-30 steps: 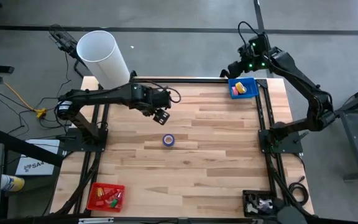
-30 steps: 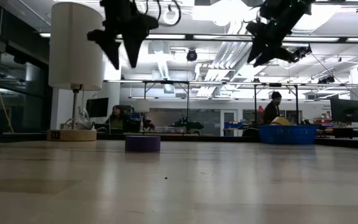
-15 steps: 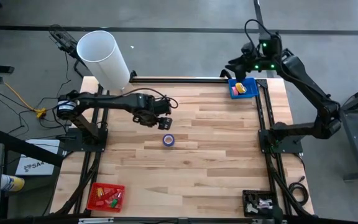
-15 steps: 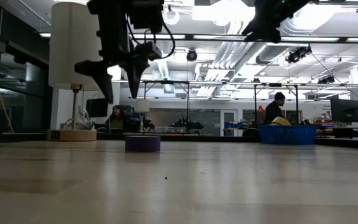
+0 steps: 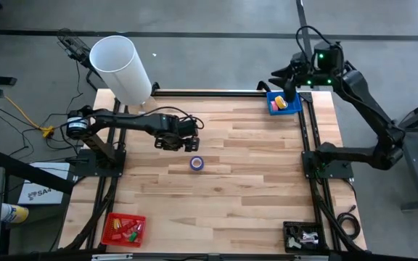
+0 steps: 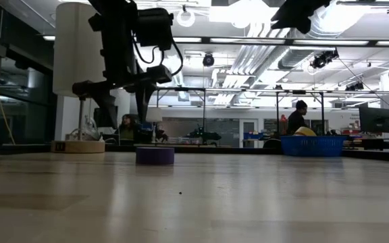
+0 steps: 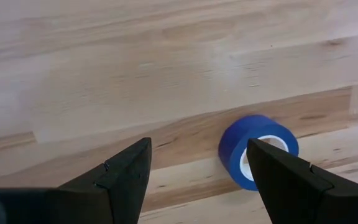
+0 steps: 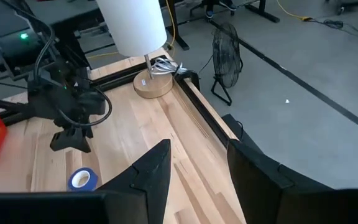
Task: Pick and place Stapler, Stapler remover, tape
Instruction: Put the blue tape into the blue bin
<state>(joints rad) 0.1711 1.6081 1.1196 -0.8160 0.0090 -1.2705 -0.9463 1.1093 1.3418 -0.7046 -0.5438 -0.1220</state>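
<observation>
- High view: the left tool [image 5: 171,143] hangs over the wooden surface [image 5: 252,188], near the blue tape roll [image 5: 197,164] but apart from it, toward the surface's middle. Its fingers stand wide apart and hold nothing. The right tool [image 5: 290,71] is raised at the far right corner beside the blue bin [image 5: 284,102], which holds a pink roll [image 5: 273,106] and a yellow roll [image 5: 283,103]. A red bin [image 5: 123,229] with small items sits at the near left corner, a black tray [image 5: 302,236] at the near right. A white lamp shade [image 5: 121,67] stands at the far left corner. A white box [image 5: 39,191] on the floor bears letters too small to read.
- Low view: the roll [image 6: 155,155] lies flat on the surface [image 6: 194,202], nothing around it. The left tool [image 6: 123,98] hangs above and behind it, fingers spread. The blue bin [image 6: 313,145] stands far right; a person [image 6: 295,118] stands in the room beyond.
- Left wrist view: the blue roll [image 7: 258,152] shows its white core, lying on the wood beside one of the fingers [image 7: 122,177], not between them. Both fingers are parted and empty.
- Right wrist view: the right tool [image 8: 197,168] holds nothing, its fingers partly open. Beyond it are the lamp's wooden base [image 8: 153,86], the left arm [image 8: 67,106], the blue roll [image 8: 82,179] and a floor fan [image 8: 227,59].
</observation>
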